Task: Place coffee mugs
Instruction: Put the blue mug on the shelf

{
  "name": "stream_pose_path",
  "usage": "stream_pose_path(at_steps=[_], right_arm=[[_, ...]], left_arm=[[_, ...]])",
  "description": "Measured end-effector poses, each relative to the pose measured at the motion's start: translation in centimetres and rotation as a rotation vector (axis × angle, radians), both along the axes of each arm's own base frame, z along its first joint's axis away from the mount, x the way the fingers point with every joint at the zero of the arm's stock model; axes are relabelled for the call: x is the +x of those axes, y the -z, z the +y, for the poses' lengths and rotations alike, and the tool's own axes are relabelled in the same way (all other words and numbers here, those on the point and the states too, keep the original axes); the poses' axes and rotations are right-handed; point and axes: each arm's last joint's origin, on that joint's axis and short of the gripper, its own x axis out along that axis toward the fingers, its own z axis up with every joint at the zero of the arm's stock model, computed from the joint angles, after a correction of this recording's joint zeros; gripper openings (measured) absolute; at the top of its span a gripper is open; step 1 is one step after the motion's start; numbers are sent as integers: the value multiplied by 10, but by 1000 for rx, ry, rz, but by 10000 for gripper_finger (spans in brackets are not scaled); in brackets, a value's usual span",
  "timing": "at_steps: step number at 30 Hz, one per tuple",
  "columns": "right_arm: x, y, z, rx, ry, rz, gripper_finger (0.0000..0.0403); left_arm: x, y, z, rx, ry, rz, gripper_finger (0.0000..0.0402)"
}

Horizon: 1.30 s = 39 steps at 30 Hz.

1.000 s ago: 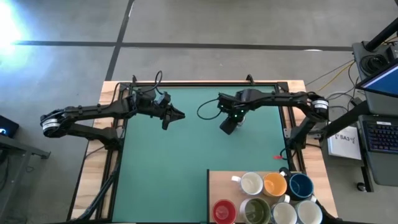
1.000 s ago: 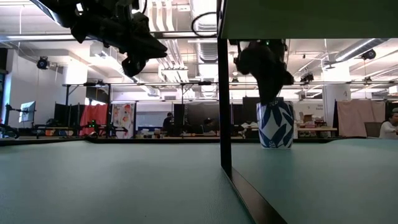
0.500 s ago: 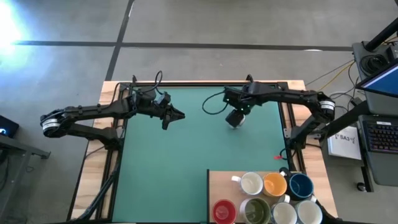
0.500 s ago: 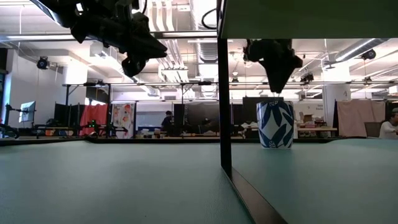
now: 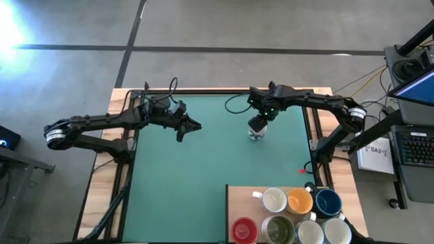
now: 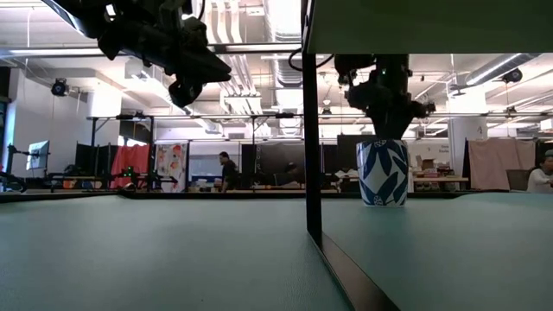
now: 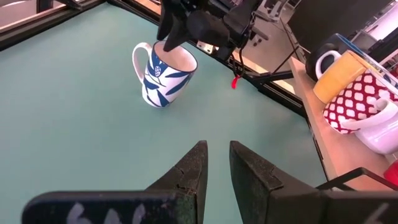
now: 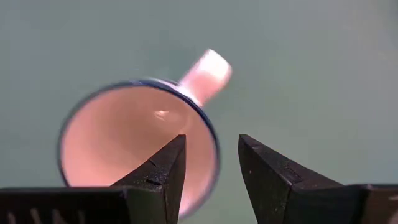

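Mug, white with blue leaf pattern (image 7: 163, 75): upright on green tabletop (image 5: 190, 169), toward twelve o'clock. Right end effector (image 8: 210, 163): directly above it, fingers apart, straddling the rim. Left end effector (image 7: 214, 163): at ten o'clock, raised, fingers nearly together, empty. Remaining mugs (image 5: 298, 215): clustered at five o'clock on wooden board (image 5: 237, 201).

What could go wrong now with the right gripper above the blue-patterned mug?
1. The right gripper hangs open straight over the mug, one finger over its inside; a sideways pull could catch the rim and tip it.
2. The mug stands alone on the mat, far from the other mugs, so a knock could roll it.
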Motion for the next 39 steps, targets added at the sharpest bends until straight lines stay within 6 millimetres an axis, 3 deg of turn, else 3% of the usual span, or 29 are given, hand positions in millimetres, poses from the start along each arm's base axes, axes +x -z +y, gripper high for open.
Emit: stream_pose_path(at_steps=[7, 14, 18, 28, 39], right_arm=[[0, 14, -1, -16, -32, -2, 123], [1, 19, -2, 1, -79, 13, 23], [4, 14, 0, 72, -93, -27, 17], [18, -40, 24, 79, -252, -70, 15], [31, -96, 80, 92, -483, -156, 14]], left_arm=[[0, 0, 0, 3, 2, 1, 49], [0, 0, 0, 3, 2, 1, 49], [0, 0, 0, 0, 1, 0, 49], [0, 0, 0, -11, -5, 0, 49], [0, 0, 0, -47, -37, 4, 49]])
